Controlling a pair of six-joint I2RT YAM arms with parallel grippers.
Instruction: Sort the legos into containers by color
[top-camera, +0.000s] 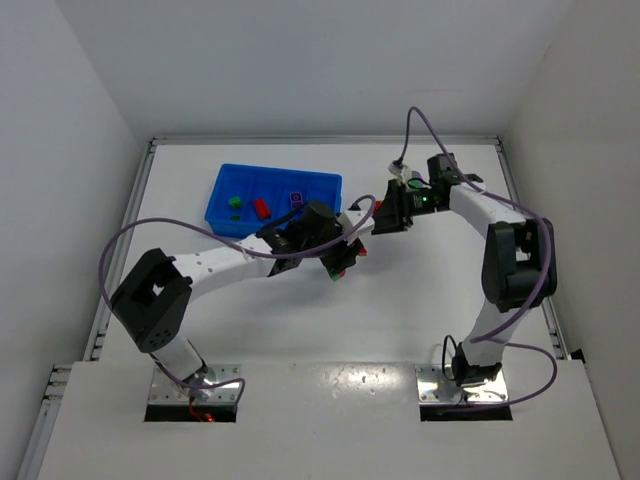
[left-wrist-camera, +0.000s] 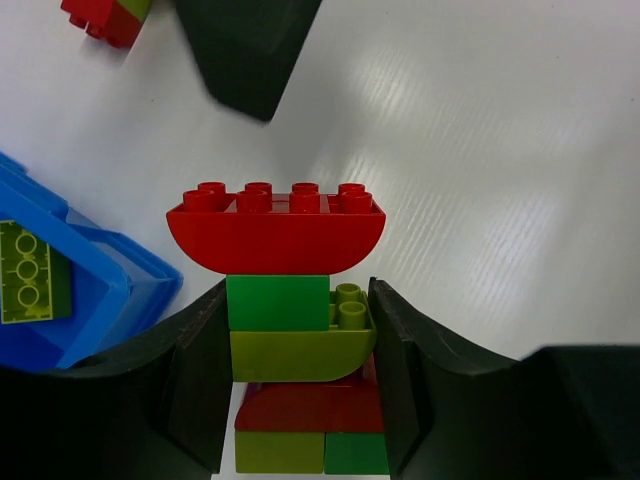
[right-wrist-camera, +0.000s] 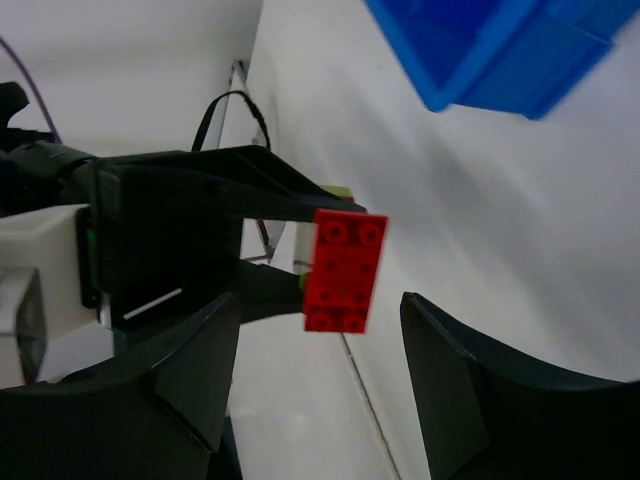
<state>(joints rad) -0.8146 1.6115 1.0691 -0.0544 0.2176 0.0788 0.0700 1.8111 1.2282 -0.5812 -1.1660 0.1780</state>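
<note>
- The clump (left-wrist-camera: 290, 320) is pinched in the left gripper (left-wrist-camera: 297, 290); its fingers (left-wrist-camera: 195, 380) are pressed on both sides against the green and yellow-green bricks in the middle of the stack
- The clump is stacked red, green, yellow-green, red, then yellow-green and green side by side deepest between the jaws; the curved red top brick (left-wrist-camera: 275, 235) stands clear beyond the fingertips, studs outward
- In the top view the left gripper (top-camera: 342, 258) and clump (top-camera: 336, 268) are seen just right of the tray (top-camera: 322, 190), outside it, over the table (top-camera: 420, 300); the clump does not touch the table
- The right gripper (right-wrist-camera: 318, 300) is spread wide, nothing held; in its wrist view the top brick (right-wrist-camera: 345, 270) is framed between the two fingers (right-wrist-camera: 190, 370), studs toward the camera, touching neither
- In the left wrist view one right finger (left-wrist-camera: 245, 50) is seen beyond the top brick, apart from it
- In the top view the right gripper (top-camera: 385, 215) faces the left one, near it, right of the tray
- In the tray a green brick (top-camera: 234, 202), a red brick (top-camera: 260, 207) and a purple brick (top-camera: 295, 197) lie in separate compartments; a yellow-green brick (left-wrist-camera: 25, 275) is seen in the tray (left-wrist-camera: 100, 290) in the left wrist view
- A red and yellow-green pair (left-wrist-camera: 105, 15) is cut off by the upper left edge of that view
</note>
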